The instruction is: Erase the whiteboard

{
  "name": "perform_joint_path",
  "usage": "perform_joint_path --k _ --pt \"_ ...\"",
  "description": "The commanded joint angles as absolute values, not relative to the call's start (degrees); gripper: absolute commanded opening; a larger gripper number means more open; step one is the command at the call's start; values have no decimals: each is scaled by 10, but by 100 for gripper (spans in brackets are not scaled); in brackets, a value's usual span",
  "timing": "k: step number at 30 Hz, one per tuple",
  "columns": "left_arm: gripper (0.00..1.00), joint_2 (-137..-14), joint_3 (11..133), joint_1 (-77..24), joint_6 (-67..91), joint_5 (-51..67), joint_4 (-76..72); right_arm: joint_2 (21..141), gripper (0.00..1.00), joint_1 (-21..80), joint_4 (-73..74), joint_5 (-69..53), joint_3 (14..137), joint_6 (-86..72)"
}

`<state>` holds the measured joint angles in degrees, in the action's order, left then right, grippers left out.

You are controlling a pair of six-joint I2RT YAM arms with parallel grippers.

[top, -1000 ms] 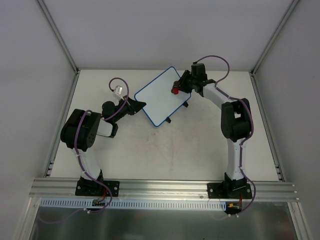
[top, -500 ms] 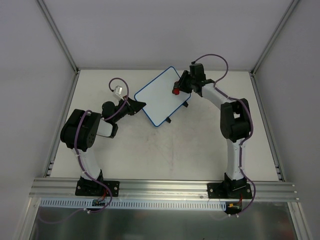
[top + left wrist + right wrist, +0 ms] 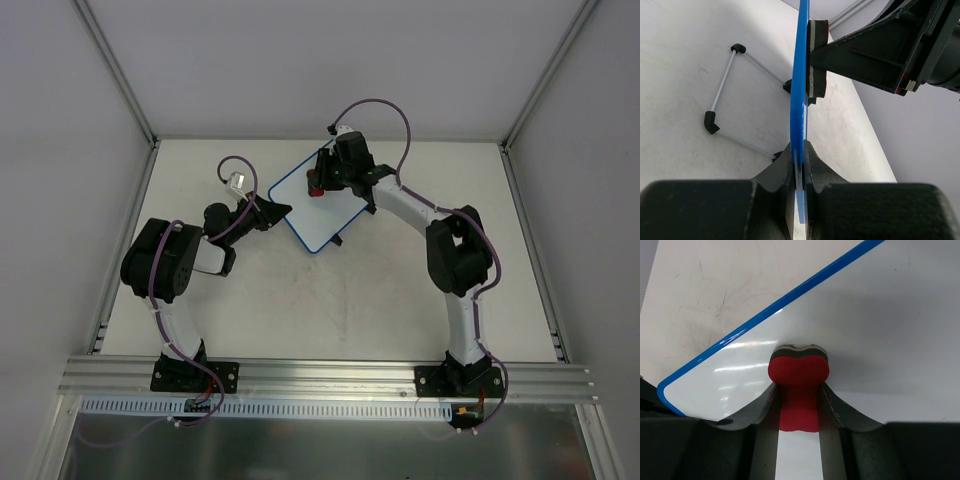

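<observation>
Your right gripper (image 3: 798, 389) is clamped on the red eraser (image 3: 799, 371), and the eraser's pad presses flat against the whiteboard (image 3: 880, 340), close to its far blue edge. Your left gripper (image 3: 799, 162) pinches the whiteboard's left rim, jaws narrow on the thin edge. A wire stand (image 3: 722, 90) with black ends shows beneath the whiteboard, which sits skewed over the far part of the table (image 3: 380, 300).

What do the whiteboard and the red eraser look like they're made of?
The whiteboard: smooth glossy white face, probably coated plastic or laminate, judging by the light glare. The eraser: matte red foam backed by a grey felt-like layer, seemingly soft.
</observation>
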<state>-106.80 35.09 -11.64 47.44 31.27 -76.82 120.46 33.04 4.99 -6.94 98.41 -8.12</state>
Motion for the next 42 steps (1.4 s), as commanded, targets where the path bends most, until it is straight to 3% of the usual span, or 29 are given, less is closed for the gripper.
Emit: perform_joint_path --k 1,16,29,42 --pt "0 -1054 342 -129 440 349 -963 1195 0 320 28 -88 953 -96" --pt "0 -1052 342 -129 440 349 -963 1186 0 255 -11 -26 779 -280" --pt "0 -1049 338 -129 438 349 -963 1152 0 259 -3 45 708 -322" --pt "0 -1049 340 -129 439 351 -963 1151 0 339 -76 -14 734 -250"
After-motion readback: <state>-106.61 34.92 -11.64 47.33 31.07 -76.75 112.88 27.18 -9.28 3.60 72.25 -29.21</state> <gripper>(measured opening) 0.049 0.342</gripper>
